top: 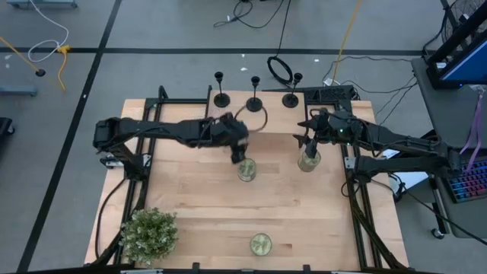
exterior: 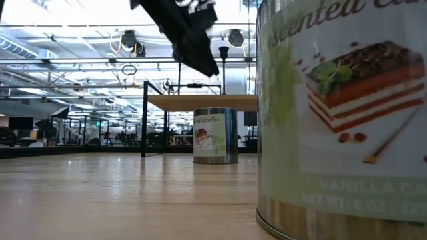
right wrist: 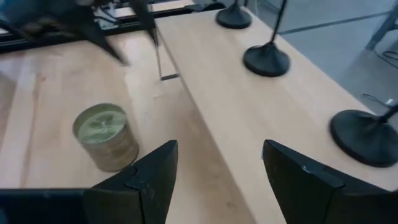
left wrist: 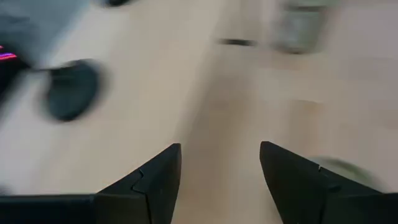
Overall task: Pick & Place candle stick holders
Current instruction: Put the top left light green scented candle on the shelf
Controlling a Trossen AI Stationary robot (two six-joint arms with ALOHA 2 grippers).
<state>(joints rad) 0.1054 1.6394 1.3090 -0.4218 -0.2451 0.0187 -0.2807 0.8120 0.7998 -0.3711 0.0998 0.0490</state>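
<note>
L gripper: fingers apart, nothing between, over mid table just above a candle tin. R gripper: fingers apart, empty, above a second tin.

3 candle stick holders, all upright in a row along the table's far edge: left one, middle, right. All clear of both grippers.

3 tins total; third near the front edge. Label reads "scented", "VANILLA", w/ cake slice pic.

1 potted plant at front-left corner.
</note>
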